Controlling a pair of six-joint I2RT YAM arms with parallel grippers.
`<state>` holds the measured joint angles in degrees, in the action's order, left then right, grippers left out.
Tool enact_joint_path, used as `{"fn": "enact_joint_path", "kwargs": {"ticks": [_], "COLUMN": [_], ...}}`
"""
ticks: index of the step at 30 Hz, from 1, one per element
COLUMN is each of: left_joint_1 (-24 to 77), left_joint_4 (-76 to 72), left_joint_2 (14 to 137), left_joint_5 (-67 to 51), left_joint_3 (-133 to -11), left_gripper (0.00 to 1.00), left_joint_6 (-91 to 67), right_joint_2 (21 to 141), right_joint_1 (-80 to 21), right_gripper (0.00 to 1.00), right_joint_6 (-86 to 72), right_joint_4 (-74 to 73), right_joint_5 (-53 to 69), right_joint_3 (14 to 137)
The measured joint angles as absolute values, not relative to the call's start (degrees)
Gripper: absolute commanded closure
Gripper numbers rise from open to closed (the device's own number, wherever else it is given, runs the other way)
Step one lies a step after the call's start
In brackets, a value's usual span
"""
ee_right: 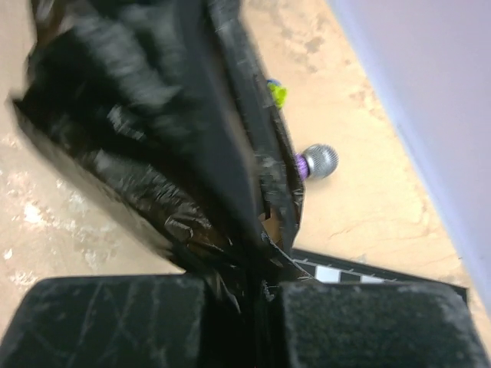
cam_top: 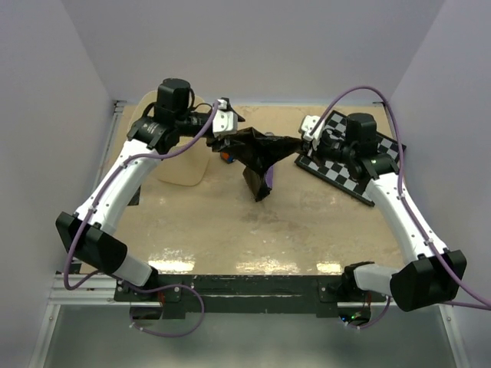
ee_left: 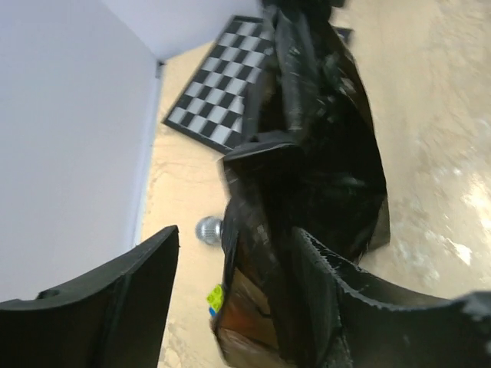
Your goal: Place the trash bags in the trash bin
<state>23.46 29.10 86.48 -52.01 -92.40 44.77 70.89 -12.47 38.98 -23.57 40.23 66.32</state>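
Setting: a sandy-beige surface (cam_top: 253, 230) between pale lilac walls (cam_top: 230, 46); both arms reach toward its far half.

Trash bag: a thin, dark brown-black, glossy plastic trash bag (cam_top: 257, 149), crumpled and creased, is strung in the air between the two grippers over the far middle of the surface. A fold hangs down from its middle. Whether the lowest tip touches the surface cannot be told. The bag is outside the bin.

Trash bin: a cream-beige plastic trash bin (cam_top: 184, 167) stands at the far left of the surface, just left of the bag. Its upper part is covered by the left arm.

Left gripper: the left gripper (cam_top: 228, 130) is at the bag's left end. In the left wrist view (ee_left: 238, 253) its black fingers (ee_left: 115, 307) stand wide apart. The film (ee_left: 307, 153) runs between them, lying against one finger and clear of the other, so it is not clamped.

Right gripper: the right gripper (cam_top: 305, 140) is at the bag's right end. In the right wrist view (ee_right: 261, 299) its fingers (ee_right: 107, 322) are pressed together with a pinch of film between them, and the bag (ee_right: 153, 115) spreads away from the grip.

Chequered board: a black-and-white chequered board (cam_top: 345, 172) (ee_left: 222, 92) lies flat at the far right, under the right arm. One edge of it shows in the right wrist view (ee_right: 345, 272).

Ball: a small silver faceted ball (ee_left: 209, 230) (ee_right: 321, 161) rests on the surface near the wall, with a purple piece joined to it.

Yellow-green object: a small yellow-green object (ee_left: 217, 295) (ee_right: 276, 93) shows at the bag's edge; what it is cannot be told.
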Motion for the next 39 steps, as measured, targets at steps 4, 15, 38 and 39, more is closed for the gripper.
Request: {"fn": "enact_joint_path", "kwargs": {"ticks": [4,15,38,39], "left_joint_1": [25.23,32.97,39.88,39.88], "left_joint_4": [40.86,46.98,29.71,31.57], "left_joint_2": [88.86,92.27,104.99,105.47], "left_joint_5": [-52.40,-52.97,-47.59,-48.38], "left_joint_3": [-99.79,-109.65,-113.54,-116.16], "left_gripper": [0.32,0.31,1.00,1.00], "left_joint_6": [50.11,49.17,36.56,37.17], "right_joint_2": [70.89,71.48,71.99,71.94], "right_joint_1": [-12.97,-14.41,-14.72,-14.68], "right_gripper": [1.00,1.00,1.00,1.00], "right_joint_6": [38.39,34.44,31.20,31.05], "right_joint_4": [-23.75,-23.35,-23.03,-22.74], "right_joint_5": [39.44,32.38,28.38,27.92], "right_joint_3": [70.46,72.12,72.90,72.69]}}
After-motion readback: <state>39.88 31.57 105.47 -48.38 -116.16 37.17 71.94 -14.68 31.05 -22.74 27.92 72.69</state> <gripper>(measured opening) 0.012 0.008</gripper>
